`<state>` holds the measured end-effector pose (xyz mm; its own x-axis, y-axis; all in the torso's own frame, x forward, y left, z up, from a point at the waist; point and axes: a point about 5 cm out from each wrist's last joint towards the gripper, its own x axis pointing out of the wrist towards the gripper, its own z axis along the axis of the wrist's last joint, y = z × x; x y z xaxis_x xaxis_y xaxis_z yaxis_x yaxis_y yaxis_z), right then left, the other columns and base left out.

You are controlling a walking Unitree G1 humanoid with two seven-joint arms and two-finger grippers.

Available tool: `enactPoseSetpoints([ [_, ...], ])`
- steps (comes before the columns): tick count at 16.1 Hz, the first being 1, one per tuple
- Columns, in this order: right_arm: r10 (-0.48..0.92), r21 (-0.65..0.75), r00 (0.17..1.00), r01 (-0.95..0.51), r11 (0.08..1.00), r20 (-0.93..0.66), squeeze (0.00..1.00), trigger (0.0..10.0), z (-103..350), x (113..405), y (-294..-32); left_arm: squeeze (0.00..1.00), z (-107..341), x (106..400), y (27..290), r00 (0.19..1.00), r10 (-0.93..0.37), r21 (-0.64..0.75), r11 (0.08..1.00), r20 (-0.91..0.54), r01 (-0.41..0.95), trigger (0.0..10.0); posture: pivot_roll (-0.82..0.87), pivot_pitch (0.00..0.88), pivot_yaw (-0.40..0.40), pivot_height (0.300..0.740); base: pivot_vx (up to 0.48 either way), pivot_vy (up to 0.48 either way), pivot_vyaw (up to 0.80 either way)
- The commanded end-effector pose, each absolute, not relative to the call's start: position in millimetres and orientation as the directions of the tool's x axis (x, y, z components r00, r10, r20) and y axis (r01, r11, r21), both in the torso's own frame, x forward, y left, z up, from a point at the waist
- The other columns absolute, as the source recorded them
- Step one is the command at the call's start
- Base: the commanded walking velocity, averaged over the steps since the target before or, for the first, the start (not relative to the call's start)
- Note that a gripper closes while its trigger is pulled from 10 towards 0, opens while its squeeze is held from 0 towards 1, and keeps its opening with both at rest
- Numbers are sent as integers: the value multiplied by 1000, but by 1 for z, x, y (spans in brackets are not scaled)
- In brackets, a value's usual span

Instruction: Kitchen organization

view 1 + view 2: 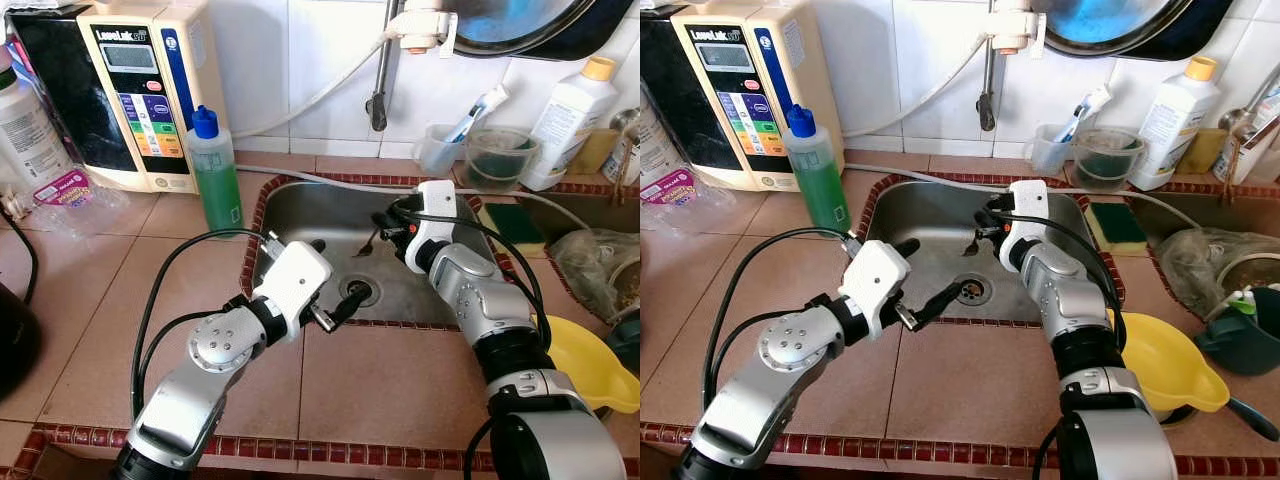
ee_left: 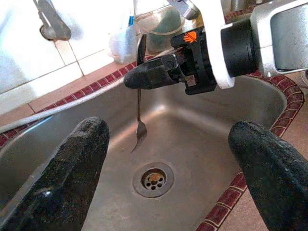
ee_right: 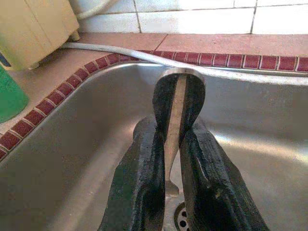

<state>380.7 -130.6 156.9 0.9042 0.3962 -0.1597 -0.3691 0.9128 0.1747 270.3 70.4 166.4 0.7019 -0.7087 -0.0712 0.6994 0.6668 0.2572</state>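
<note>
A metal fork hangs tines down over the steel sink, above and behind the drain. My right gripper is shut on the fork's handle, reaching in over the sink's right side. The left wrist view shows the fork dangling from those black fingers. My left gripper is open at the sink's front left edge, a little nearer than the fork and apart from it, with nothing between its fingers.
A green soap bottle and a water purifier stand left of the sink. Behind it are the faucet, a cup with a toothbrush and a glass bowl. A green sponge and a yellow funnel lie at right.
</note>
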Motion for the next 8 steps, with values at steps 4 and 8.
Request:
enactPoseSetpoints([
  [4, 356, 176, 921, -329, 928, -157, 1000, 10000, 159, 383, -138, 0, 174, 269, 66, 699, -714, 211, 679, -34, 703, 10000, -55, 56, 7, 740, 0, 0, 0],
  [8, 332, 196, 935, -304, 932, -125, 1000, 10000, 166, 386, -142, 0, 177, 271, 67, 704, -709, 196, 688, -20, 699, 10000, -54, 60, 8, 740, 0, 0, 0],
])
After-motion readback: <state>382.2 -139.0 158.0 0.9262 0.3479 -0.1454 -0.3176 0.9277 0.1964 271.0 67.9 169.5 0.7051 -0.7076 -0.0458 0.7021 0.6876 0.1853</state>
